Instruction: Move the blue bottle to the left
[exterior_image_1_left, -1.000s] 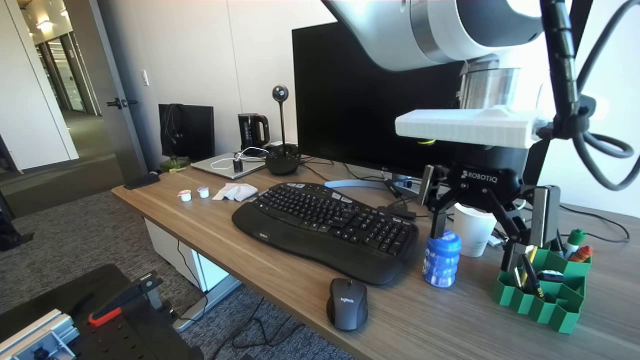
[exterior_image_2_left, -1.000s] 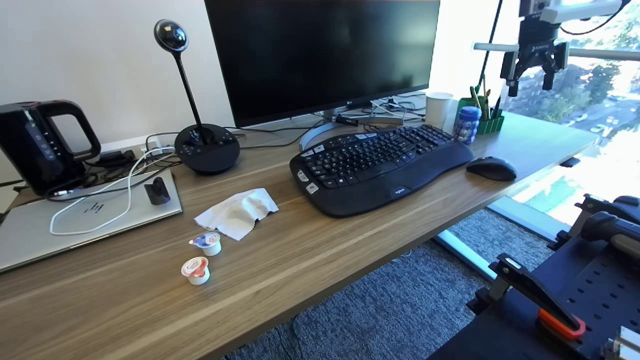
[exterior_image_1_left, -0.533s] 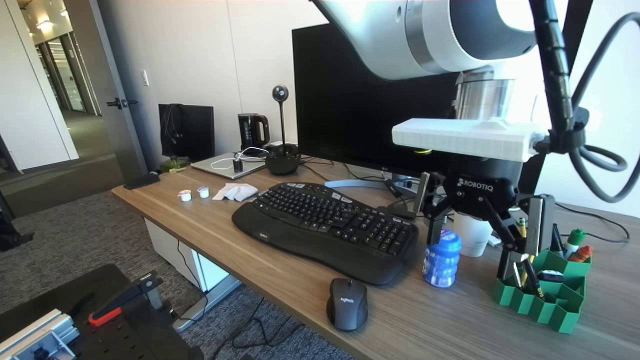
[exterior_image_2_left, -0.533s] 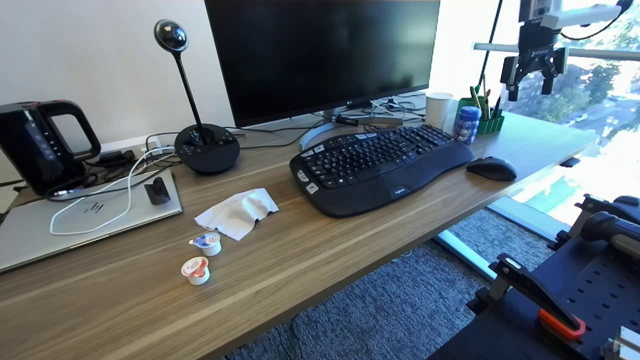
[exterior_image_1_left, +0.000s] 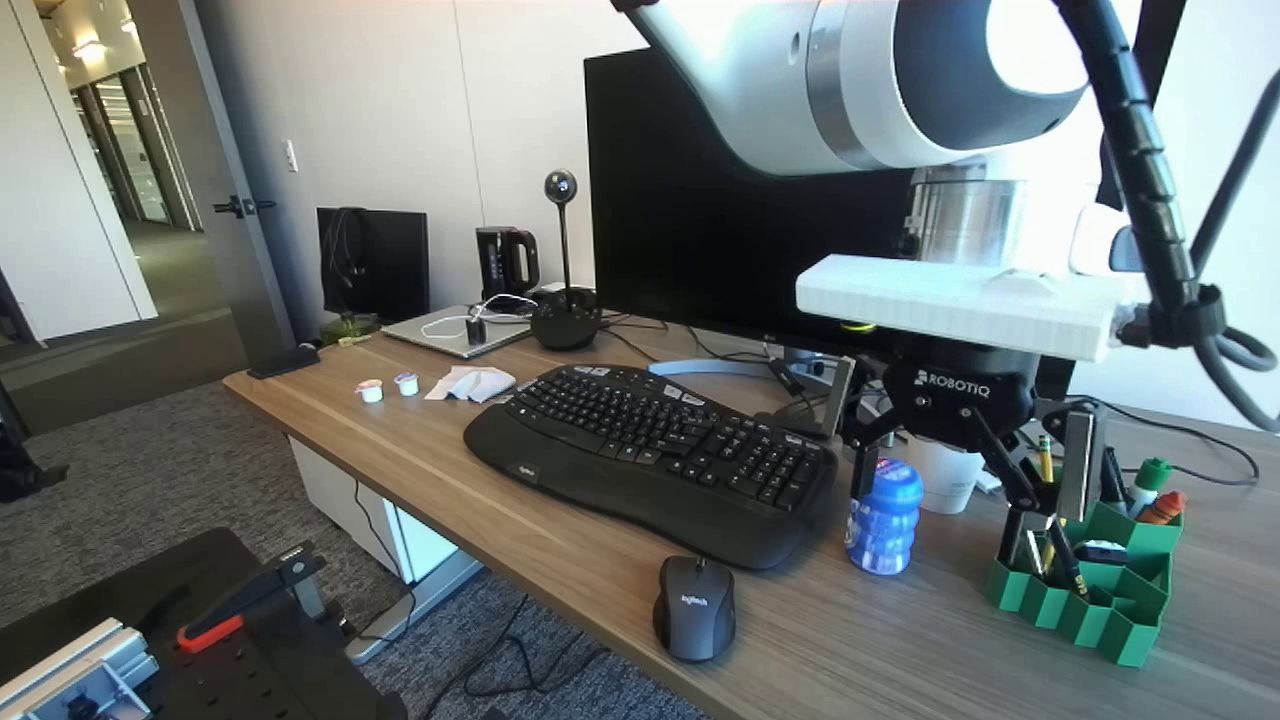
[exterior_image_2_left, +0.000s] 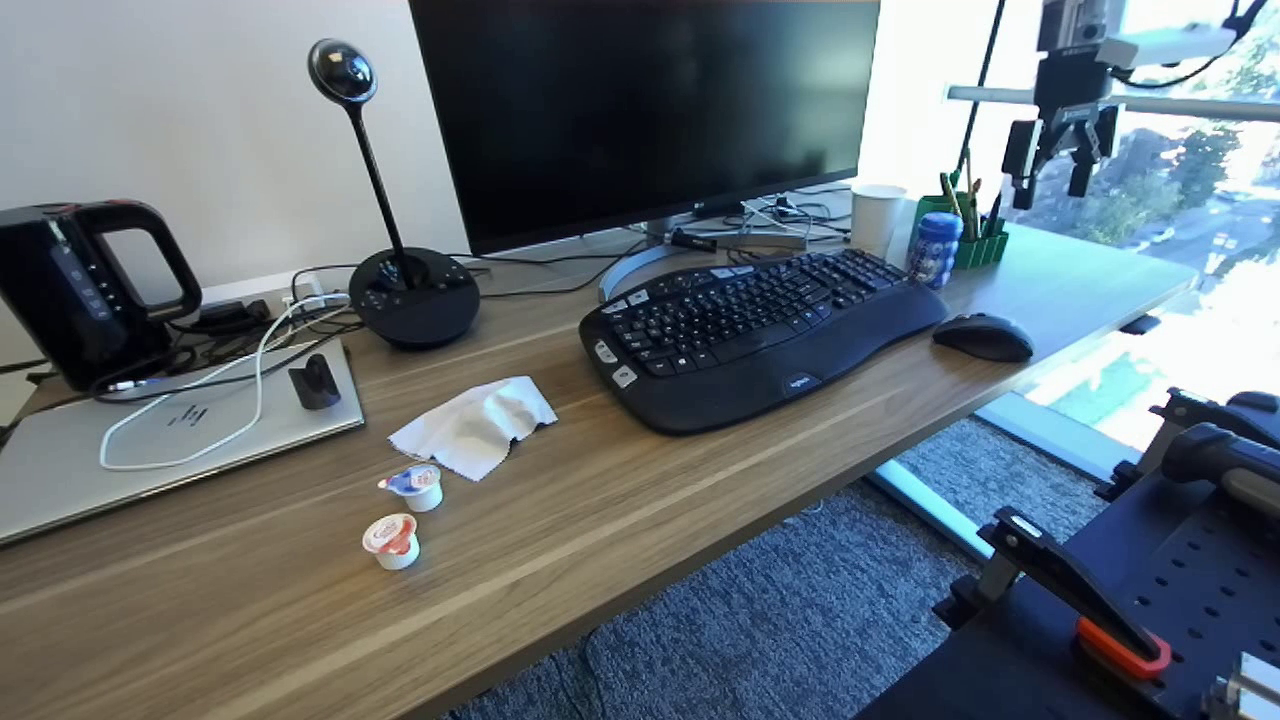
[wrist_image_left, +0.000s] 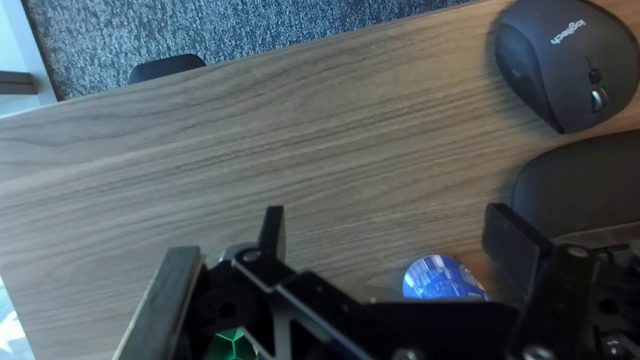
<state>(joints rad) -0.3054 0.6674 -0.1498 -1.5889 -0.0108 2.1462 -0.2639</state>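
Wood-grain desk (wrist_image_left: 250, 160) has a nice bare strip from the blue bottle (exterior_image_1_left: 886, 525) out to its edge, bottle standing upright just beside the number-pad end of the keyboard (exterior_image_1_left: 650, 470), gripper (exterior_image_1_left: 936, 522) hanging higher up with jaws spread wide. Count-wise it's one mouse (exterior_image_1_left: 695, 610), one white cup (exterior_image_2_left: 876, 215), two lidded tubs (exterior_image_2_left: 393, 545) near one crumpled cloth (exterior_image_2_left: 475, 425). One green organizer (exterior_image_1_left: 1085, 625) has pens (exterior_image_1_left: 1068, 562), a green-capped marker (exterior_image_1_left: 1150, 482) and something orange (exterior_image_1_left: 1162, 508) in it.

We have bare table (exterior_image_1_left: 850, 645) on the near side of the blue bottle (exterior_image_1_left: 884, 535); the keyboard (exterior_image_1_left: 650, 465) bars its left, a white cup (exterior_image_1_left: 942, 480) far, a green pen holder (exterior_image_1_left: 1085, 622) right.
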